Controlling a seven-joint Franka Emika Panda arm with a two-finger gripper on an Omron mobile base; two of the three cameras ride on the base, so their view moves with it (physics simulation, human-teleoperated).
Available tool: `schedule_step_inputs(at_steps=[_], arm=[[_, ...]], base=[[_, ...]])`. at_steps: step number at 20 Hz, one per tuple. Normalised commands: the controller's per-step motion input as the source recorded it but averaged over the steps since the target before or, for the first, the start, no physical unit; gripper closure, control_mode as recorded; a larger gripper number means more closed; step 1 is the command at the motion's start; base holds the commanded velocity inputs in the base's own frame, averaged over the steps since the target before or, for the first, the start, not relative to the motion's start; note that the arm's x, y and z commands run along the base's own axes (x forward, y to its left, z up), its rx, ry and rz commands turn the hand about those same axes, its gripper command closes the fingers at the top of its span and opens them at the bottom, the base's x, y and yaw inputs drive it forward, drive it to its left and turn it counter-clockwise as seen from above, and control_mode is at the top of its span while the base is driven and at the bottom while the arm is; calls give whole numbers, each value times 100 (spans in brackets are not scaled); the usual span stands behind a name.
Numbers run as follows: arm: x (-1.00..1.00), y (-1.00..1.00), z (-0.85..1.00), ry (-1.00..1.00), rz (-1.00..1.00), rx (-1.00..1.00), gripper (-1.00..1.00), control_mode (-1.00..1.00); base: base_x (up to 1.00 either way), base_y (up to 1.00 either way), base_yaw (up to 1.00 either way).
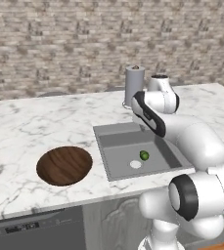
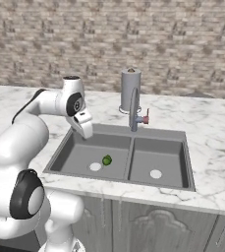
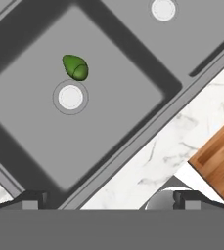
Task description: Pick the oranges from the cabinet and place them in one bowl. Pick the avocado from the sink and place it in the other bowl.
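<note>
One avocado (image 3: 75,67) | small, dark-green, oval | beside drain hole (image 3: 70,97)

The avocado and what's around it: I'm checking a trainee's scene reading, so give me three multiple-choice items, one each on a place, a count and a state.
1. Where does the avocado lie?
A. in the sink's left basin
B. in the dark brown bowl
C. on the counter

2. How many basins does the sink have?
A. one
B. two
C. three

3. How is the gripper?
A. shut on the avocado
B. open, above the sink
C. resting in the bowl

Key: 1 A, it sits beside the left drain; 2 B, a divider splits it; 3 B, the hand view shows fingertips apart and nothing held.
</note>
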Motion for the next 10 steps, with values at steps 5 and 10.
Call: schedule_step_inputs(at_steps=[5, 10], arm=[[0, -6, -13, 3, -2, 0, -100, -100], [0, -3, -18, 7, -2, 0, -100, -100]], base=[[0, 0, 0], [0, 0, 0]])
